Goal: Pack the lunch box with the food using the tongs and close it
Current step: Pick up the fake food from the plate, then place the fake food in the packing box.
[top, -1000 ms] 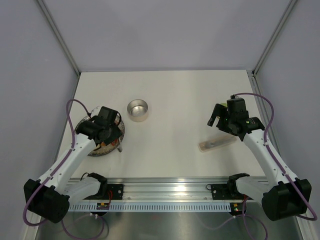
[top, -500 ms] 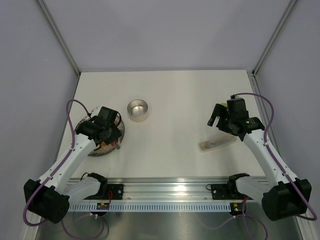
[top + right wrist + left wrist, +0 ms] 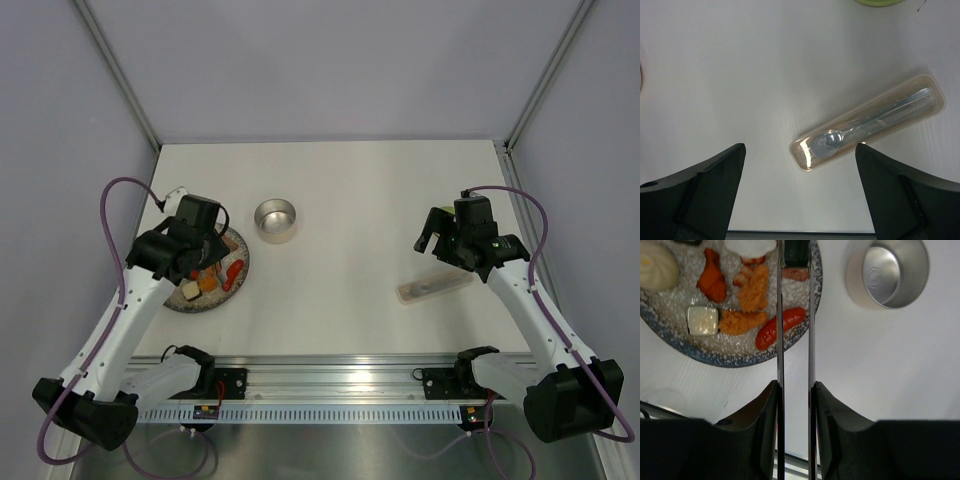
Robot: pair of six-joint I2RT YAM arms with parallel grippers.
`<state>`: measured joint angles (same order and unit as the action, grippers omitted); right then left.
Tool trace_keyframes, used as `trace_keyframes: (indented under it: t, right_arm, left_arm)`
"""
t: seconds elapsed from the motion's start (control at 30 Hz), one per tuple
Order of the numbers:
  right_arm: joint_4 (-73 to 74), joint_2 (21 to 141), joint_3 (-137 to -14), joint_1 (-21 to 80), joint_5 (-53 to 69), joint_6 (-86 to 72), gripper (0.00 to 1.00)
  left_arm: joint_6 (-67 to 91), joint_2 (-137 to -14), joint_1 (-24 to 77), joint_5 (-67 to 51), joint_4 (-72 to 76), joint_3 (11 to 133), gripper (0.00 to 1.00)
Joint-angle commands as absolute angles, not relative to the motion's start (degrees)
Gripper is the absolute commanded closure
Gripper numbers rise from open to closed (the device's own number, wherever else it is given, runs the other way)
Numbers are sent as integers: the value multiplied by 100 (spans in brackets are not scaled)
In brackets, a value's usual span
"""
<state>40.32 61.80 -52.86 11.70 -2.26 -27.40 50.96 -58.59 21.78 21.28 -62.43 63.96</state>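
Note:
In the left wrist view my left gripper (image 3: 795, 387) is shut on the tongs (image 3: 780, 340), whose two slim arms reach up over the speckled plate (image 3: 705, 357). Something dark sits between the tong tips at the top edge. The food lies on the plate: a red sausage (image 3: 780, 327), orange chunks (image 3: 712, 277), brownish pieces (image 3: 755, 287) and a white cube (image 3: 702, 320). The steel lunch box (image 3: 895, 272) stands empty to the right of the plate (image 3: 180, 303). My right gripper (image 3: 800, 147) hangs open with nothing in it. The green lid's edge (image 3: 880, 2) just shows.
A long translucent case (image 3: 870, 122) holding cutlery lies on the table under my right gripper (image 3: 432, 235), near the right side. The lunch box (image 3: 275, 218) stands alone to the right of the plate. My left gripper (image 3: 205, 255) hovers over the plate's back part.
My left arm has pulled up and back to the left, uncovering the food on the plate. Its fingers have closed further on the tongs. The right arm has not moved.

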Motion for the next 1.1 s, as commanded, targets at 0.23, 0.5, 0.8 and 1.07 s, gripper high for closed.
trace_keyframes:
  t: [0.23,0.5,0.8,1.07]
  right_arm:
    - [3999,6144,-5502,1143,-193,-2725,0]
    - [4140,6073,-5537,1143,-281,-2751,1]
    - [4131,6082,-5493,1134,-264,-2751,0]
    - [4166,6012,-5397,1143,-281,-2768,1]
  left_arm:
    - [2945,-7434,3039,2374,-6197,8314,83]
    - [2725,-8427,3270,1591,-5599,8508,82]
    - [2769,-8648,3270,1310,-4887,8244,80]
    - [2865,-9026,3270,1266,-4597,8165,78]
